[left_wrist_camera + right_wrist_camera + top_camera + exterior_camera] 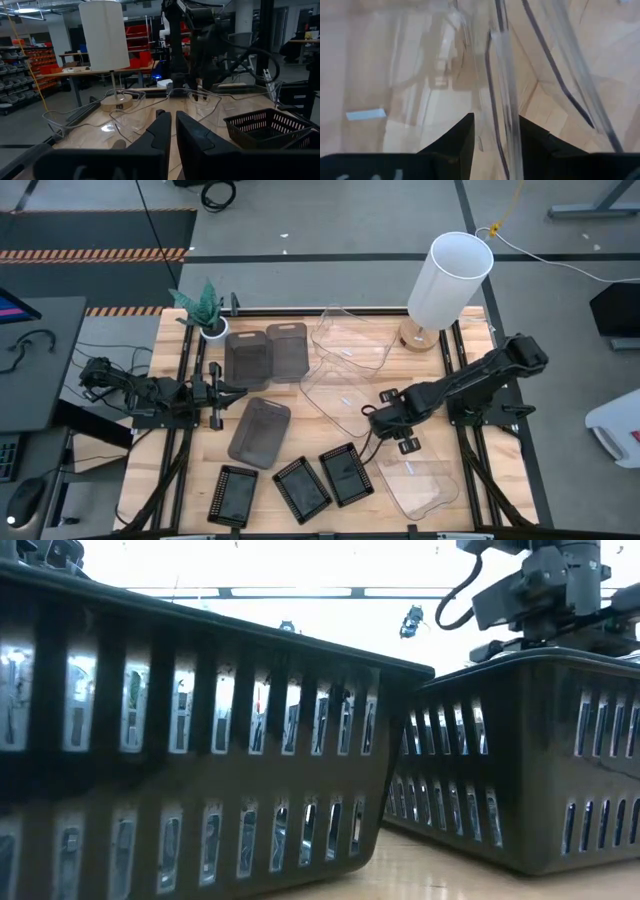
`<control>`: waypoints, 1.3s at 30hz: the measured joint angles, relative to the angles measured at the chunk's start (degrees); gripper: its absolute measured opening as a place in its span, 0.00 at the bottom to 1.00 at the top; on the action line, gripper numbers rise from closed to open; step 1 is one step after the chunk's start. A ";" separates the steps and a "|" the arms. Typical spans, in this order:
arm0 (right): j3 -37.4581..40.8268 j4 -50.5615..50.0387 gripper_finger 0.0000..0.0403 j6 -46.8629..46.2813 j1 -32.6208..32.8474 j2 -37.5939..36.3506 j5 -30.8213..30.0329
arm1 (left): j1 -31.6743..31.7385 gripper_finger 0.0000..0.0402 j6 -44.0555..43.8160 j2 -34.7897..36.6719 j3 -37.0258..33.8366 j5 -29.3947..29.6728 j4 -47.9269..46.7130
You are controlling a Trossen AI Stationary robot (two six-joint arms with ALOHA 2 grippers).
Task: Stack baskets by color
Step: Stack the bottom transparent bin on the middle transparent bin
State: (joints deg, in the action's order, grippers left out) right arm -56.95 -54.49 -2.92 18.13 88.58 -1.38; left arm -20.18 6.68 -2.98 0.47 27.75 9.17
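Surface: wooden table [150, 480] on a grey shop floor; white lamp [447, 280] at the far right corner, small plant [207, 308] at the far left.
Clear baskets: one [350, 338] near the lamp, one [340, 395] at mid-table overlapping it, one [420, 480] alone at the near right.
Grey baskets: two side by side, [248, 360] and [288, 350], close to the plant; a third [260, 430] lying apart, nearer the front.
Black baskets: three in a loose row along the near edge, [232, 494], [302, 487], [346, 474]; none stacked yet.
Key relation: right gripper [495, 132] sits at the far rim of the near-right clear basket, wall running up between the fingers; basket body extends away toward the near edge; right arm clearly the nearer one.
Right gripper state: fingers straddling the clear wall, not yet pinched tight by the look of it.
Right arm pose: stretched low from the right side, reaching inward.
Left gripper [172, 135]: fingers nearly together, empty, pointing across the table, parked at the left edge beside the grey baskets.
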 joint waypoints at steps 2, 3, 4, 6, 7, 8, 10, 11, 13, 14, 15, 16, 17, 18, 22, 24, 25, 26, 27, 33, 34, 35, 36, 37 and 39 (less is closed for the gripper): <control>-1.69 -2.63 0.30 0.23 0.02 1.97 -0.01 | 0.02 0.08 -0.01 0.00 0.00 -0.01 0.00; -2.48 -3.49 0.29 0.41 0.03 2.86 -0.01 | 0.02 0.07 0.00 0.00 0.00 -0.01 0.00; -3.18 -4.05 0.28 0.71 0.04 3.72 0.01 | 0.01 0.07 0.00 0.00 0.00 -0.01 0.00; -3.96 -5.23 0.24 1.47 0.07 5.07 0.01 | 0.00 0.07 0.00 0.00 0.00 0.00 -0.02; -4.10 -5.53 0.22 1.63 0.09 5.56 0.01 | 0.01 0.07 0.00 0.00 -0.02 -0.01 0.00; -4.16 -5.46 0.19 1.72 0.11 5.96 0.03 | 0.01 0.07 0.00 0.00 0.00 0.01 0.00; -4.12 -5.63 0.12 2.23 0.11 6.20 0.03 | 0.02 0.08 0.00 0.00 0.00 -0.01 0.00; -4.07 -5.76 0.08 2.64 0.11 6.15 0.21 | 0.02 0.09 0.00 0.00 -0.02 -0.01 0.00; -4.01 -6.32 0.03 3.34 0.17 5.74 0.72 | 0.01 0.09 0.00 0.00 0.00 0.00 0.00; -3.99 -6.59 0.02 3.33 0.35 5.40 0.72 | 0.02 0.09 0.00 0.00 0.00 0.01 0.00; -3.99 -6.63 0.03 3.33 0.53 4.99 0.53 | 0.01 0.09 0.00 0.00 0.00 0.00 0.00; -3.99 -6.93 0.03 3.40 0.65 4.56 0.37 | 0.02 0.08 0.00 0.00 -0.01 0.01 0.00; -3.99 -7.47 0.03 3.72 0.78 4.05 0.19 | 0.02 0.08 0.00 0.00 0.00 0.02 0.00; -3.99 -8.03 0.03 4.16 0.97 3.48 -0.10 | 0.01 0.07 0.00 0.00 0.00 -0.01 0.00; -3.97 -9.90 0.02 6.02 1.03 0.00 0.05 | 0.02 0.06 0.00 0.00 0.00 0.00 0.00; -3.96 -11.03 0.02 7.38 0.94 -2.32 0.74 | 0.01 0.07 0.00 0.00 0.00 -0.01 0.00; -3.95 -11.46 0.02 8.26 0.89 -3.55 0.98 | 0.00 0.07 0.00 0.00 0.00 0.00 0.00; -3.95 -11.96 0.01 9.11 0.87 -4.88 0.97 | 0.02 0.07 0.00 0.00 0.00 -0.01 0.00; -3.95 -12.58 0.01 9.68 0.87 -6.15 0.95 | 0.00 0.08 0.00 0.00 -0.02 0.00 0.00; -9.36 -19.66 0.01 9.85 0.33 -10.64 0.48 | 0.00 0.09 0.00 0.00 0.00 -0.01 0.00; -11.20 -20.78 0.01 9.76 0.13 -10.84 -0.28 | 0.02 0.09 0.00 0.02 -0.02 0.02 0.00; -13.17 -21.57 0.01 9.76 -0.04 -10.92 -0.92 | 0.02 0.08 0.00 0.00 -0.02 -0.01 0.00; -15.35 -22.43 0.01 10.07 -0.27 -10.93 -1.46 | 0.00 0.08 0.00 0.00 -0.02 -0.01 0.00; -17.42 -23.32 0.01 10.64 -0.52 -10.93 -2.22 | 0.01 0.08 0.00 0.00 -0.02 0.01 0.00; -21.60 -23.87 0.01 12.79 -1.31 -10.93 -3.90 | 0.02 0.07 0.00 0.01 -0.01 0.02 0.00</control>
State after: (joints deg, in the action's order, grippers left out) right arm -78.56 -78.36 9.87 16.82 77.65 -5.28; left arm -20.17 6.68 -2.98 0.46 27.77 9.17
